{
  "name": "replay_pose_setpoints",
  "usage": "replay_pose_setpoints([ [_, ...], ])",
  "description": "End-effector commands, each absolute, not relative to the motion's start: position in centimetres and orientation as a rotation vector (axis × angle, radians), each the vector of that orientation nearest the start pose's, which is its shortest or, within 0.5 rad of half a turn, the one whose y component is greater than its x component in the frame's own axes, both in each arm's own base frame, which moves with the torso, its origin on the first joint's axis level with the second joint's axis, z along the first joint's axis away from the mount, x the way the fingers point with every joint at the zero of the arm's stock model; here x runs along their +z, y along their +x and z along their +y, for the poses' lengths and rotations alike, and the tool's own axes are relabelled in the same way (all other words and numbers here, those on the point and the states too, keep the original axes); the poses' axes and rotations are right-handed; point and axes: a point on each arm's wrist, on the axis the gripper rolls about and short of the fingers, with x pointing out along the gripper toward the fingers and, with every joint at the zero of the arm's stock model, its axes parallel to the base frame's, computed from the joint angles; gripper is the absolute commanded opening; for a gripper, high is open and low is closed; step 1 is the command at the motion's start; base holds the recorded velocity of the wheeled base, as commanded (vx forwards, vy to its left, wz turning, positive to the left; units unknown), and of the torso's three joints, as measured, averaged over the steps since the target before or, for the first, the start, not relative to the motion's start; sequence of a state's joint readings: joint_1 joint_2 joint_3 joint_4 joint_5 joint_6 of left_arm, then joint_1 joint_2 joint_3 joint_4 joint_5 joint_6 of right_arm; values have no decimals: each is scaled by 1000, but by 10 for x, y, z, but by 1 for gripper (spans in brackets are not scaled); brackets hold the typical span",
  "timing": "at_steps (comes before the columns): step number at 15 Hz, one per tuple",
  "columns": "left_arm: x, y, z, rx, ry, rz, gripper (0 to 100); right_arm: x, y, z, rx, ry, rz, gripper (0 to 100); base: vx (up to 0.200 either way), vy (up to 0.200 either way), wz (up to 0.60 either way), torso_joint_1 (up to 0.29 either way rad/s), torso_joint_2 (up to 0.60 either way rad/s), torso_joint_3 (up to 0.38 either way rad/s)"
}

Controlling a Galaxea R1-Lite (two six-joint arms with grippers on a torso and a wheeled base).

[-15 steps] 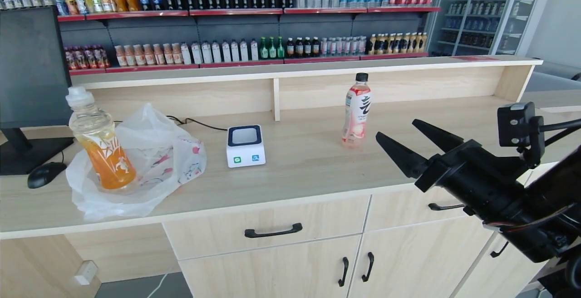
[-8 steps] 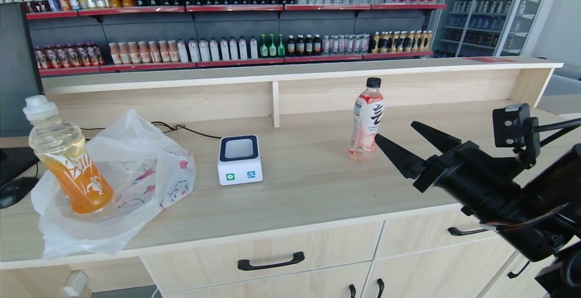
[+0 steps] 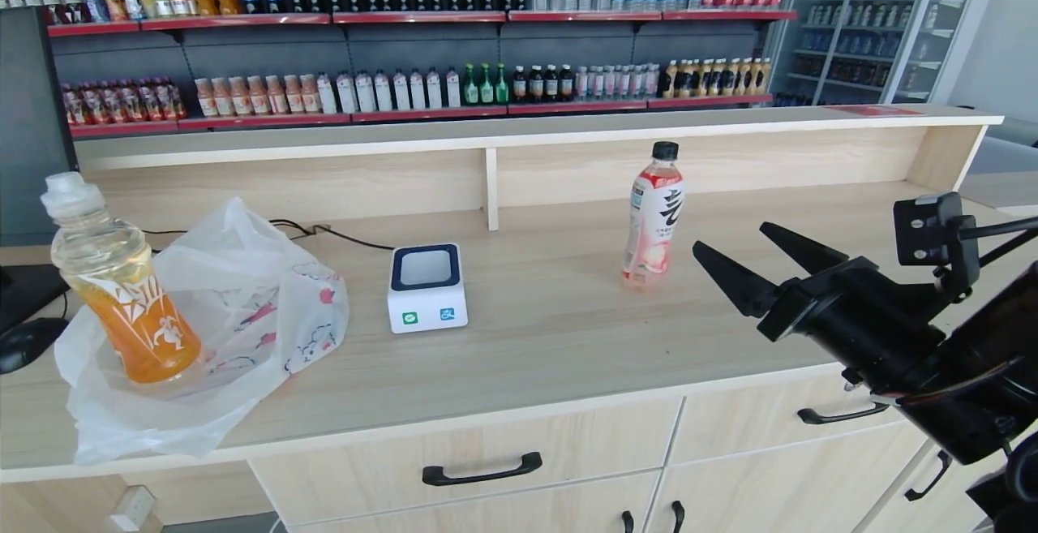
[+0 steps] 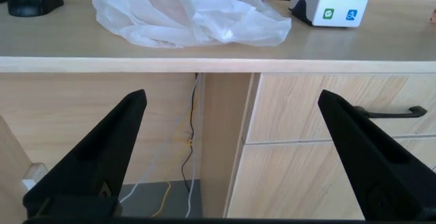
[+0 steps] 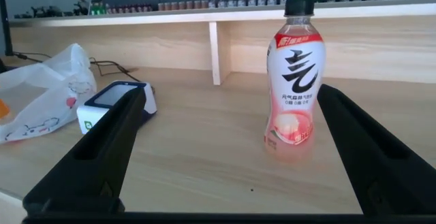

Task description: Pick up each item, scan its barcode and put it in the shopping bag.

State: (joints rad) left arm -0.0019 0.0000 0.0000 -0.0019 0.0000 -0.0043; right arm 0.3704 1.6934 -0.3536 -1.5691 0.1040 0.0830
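Stretching across the head view is a pale wood-grain counter with a raised back ledge and an upright divider at 12 o'clock, and drawers with black handles under its front edge. A white box scanner with a dark-framed window on top sits near the middle. At 9 o'clock from it lies the shopping bag, thin translucent plastic, crumpled and open. An orange drink bottle stands in the bag, leaning slightly towards 11 o'clock. A black cable runs behind the bag towards the scanner, and a black mouse lies at 9 o'clock of the bag. At 2 o'clock from the scanner, well apart from it, a pink drink bottle with a black cap stands upright on bare wood. The right gripper hangs over the counter's front edge at 4 o'clock from that bottle, near but not touching it, its black fingers spread apart, holding nothing and pointing towards 10 o'clock. The left gripper is below the counter edge, facing the cabinet fronts, its fingers also wide apart and empty. Behind the counter, red-edged wall shelves carry rows of bottled drinks, and a glass-door fridge stands at 2 o'clock
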Motion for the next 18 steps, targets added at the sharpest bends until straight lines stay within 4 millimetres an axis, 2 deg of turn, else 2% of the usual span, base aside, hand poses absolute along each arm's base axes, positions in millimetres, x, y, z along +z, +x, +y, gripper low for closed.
replay_pose_setpoints([
  [1, 76, -23, 0, -2, -5, -2, 100, 160, 232, 87, 460, 104, -175, 100, 0, 0, 0, 0, 0, 0],
  [3, 76, -23, 0, 0, -5, -2, 100, 151, 235, 92, 471, 97, -137, 100, 0, 0, 0, 0, 0, 0],
  [9, 76, -23, 0, -2, -5, -3, 100, 144, 241, 98, 488, 95, -115, 100, 0, 0, 0, 0, 0, 0],
  [12, 76, -23, 0, -2, -3, -2, 100, 140, 240, 105, 513, 94, -97, 100, 200, -133, 0, -9, -1, 2],
  [16, 76, -23, 0, 0, -3, -2, 100, 138, 245, 107, 510, 93, -94, 100, 0, 0, 0, 0, 0, 0],
  [18, 76, -23, 0, -2, -5, -2, 100, 135, 262, 105, 461, 94, -100, 100, 0, 0, 0, 0, 0, 0],
])
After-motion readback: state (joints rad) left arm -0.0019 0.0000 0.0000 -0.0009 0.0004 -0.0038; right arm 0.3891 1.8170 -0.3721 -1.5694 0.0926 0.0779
